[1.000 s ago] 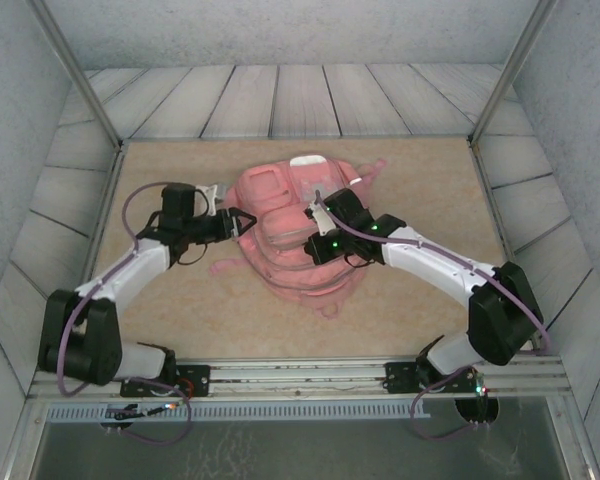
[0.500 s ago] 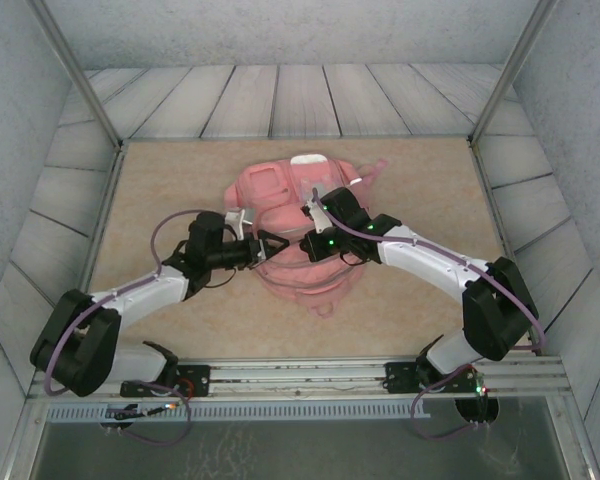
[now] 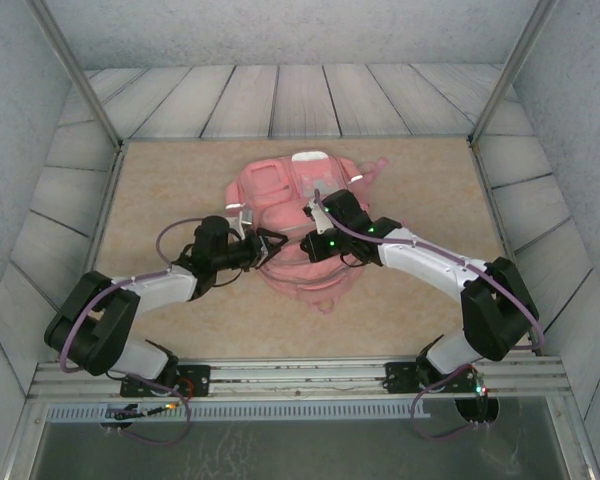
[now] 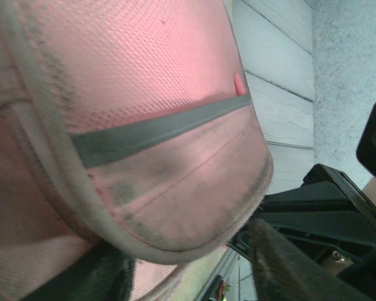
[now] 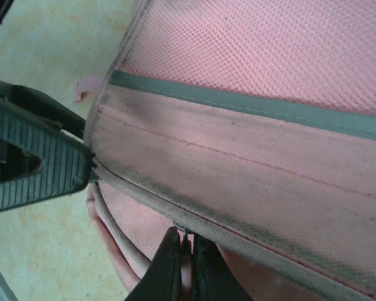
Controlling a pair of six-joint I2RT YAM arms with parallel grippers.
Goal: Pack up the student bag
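Top external view: a large pink fabric backpack (image 3: 298,205) is lying mid-way across the tan table (image 3: 160,190), long axis running away from the arms. The right gripper (image 3: 307,244) is pinching shut on its near pocket seam; the left gripper (image 3: 272,247), jaws apart, is straddling that pocket's edge just beside it.

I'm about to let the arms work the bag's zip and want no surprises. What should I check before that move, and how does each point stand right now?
1. Right gripper shut on the zip pull: ok.
2. Left gripper jaws astride the pocket edge: ok.
3. Left grip firm on the fabric: cannot tell.
4. The two grippers apart, not touching: ok.
5. Bag lying on the table, inside its edges: ok.
6. How far the zip is open: cannot tell.
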